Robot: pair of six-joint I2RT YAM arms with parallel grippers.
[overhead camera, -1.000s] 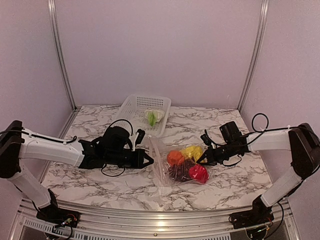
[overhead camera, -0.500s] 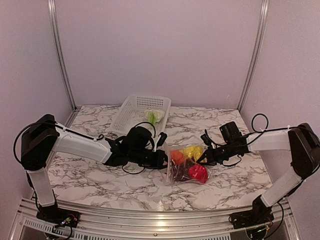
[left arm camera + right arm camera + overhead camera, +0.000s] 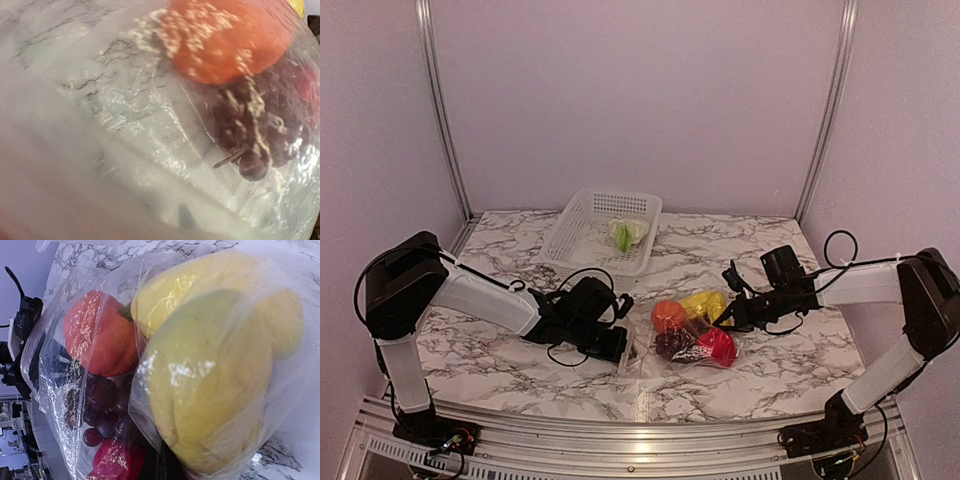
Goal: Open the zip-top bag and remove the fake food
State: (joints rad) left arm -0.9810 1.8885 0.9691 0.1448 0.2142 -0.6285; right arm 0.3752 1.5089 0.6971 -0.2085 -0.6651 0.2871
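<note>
Plastic zip-top bag (image 3: pixel 645 352) holds most fake food (image 3: pixel 669 316); cabbage (image 3: pixel 627 233) seems out. We cannot tell jaws on left gripper (image 3: pixel 619 348) or right gripper (image 3: pixel 723 318).

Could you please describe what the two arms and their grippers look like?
The left arm and right arm have white tubular links with bulky black joints. The left gripper and right gripper are black, and thin black cables loop loosely by each wrist. No markings are readable.
</note>
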